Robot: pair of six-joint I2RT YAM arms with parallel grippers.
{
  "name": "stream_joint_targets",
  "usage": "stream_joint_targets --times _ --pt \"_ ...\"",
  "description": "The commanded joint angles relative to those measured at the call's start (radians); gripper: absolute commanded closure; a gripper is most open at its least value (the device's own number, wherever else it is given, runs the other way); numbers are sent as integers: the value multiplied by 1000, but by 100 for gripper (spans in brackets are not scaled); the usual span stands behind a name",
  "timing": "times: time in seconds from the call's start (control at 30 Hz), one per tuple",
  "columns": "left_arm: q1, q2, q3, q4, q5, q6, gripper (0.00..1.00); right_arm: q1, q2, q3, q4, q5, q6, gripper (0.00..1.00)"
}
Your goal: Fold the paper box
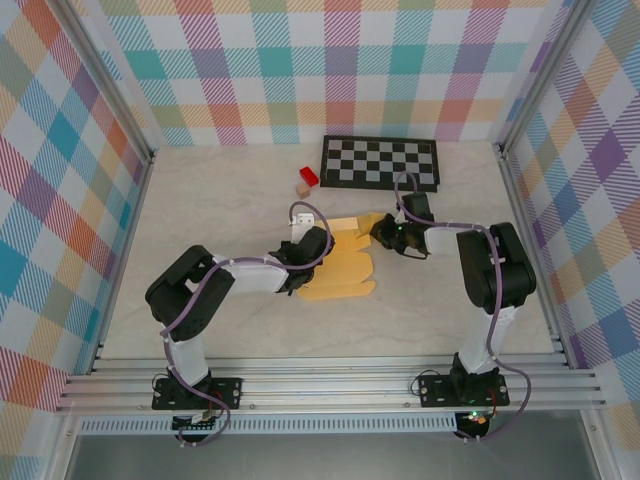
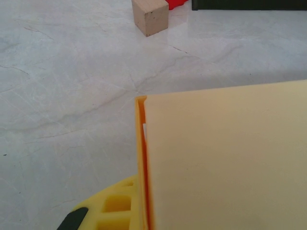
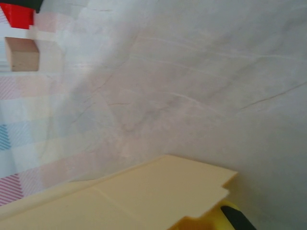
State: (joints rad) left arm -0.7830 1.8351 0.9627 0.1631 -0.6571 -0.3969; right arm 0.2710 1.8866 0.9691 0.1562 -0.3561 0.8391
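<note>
left claw (image 1: pixel 312 252) clenched on paper box (image 1: pixel 345 272) | right claw (image 1: pixel 382 232) clenched on paper box

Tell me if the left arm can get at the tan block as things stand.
Probably, once freed. Bare table lies between the left gripper and the tan block, with nothing standing between. But the gripper is shut on the paper box, so it would have to let go first.

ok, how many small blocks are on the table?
2. A red block sits just left of the checkerboard mat; a tan block sits beside it, on its near-left. The paper box could hide more.
</note>
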Motion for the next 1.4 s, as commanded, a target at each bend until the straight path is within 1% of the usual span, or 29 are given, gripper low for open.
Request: stream_joint_targets --times 0.0,0.17,0.5,0.7,0.8,0.9,1.0,1.17,1.27,1.37 --pt "-15 15 -1 -60 7 -9 100 29 -7 -18 61 -84 74 90" --pt "-14 15 -1 -63 13 -24 100 82 -20 -3 36 -60 84 90" --pt "-15 0 -10 -68 30 -59 100 173 12 16 8 29 88 91" --pt "-15 -10 -22 -65 25 -65 100 182 18 -3 11 65 100 91" --pt "-15 -14 -29 -63 22 -73 100 181 13 -4 8 57 104 91" --pt "-15 -18 -35 -65 17 -85 100 185 5 15 -44 61 100 91" --pt "-15 -26 -46 -62 23 -106 100 208 15 48 -141 97 80 91" --pt "-15 -34 -52 -66 31 -126 100 237 38 43 -210 180 97 91" --pt "-16 -41 -58 -71 31 -136 100 237 59 32 -236 224 109 91" --pt "-15 -48 -68 -65 37 -148 100 237 82 11 -201 227 108 91"
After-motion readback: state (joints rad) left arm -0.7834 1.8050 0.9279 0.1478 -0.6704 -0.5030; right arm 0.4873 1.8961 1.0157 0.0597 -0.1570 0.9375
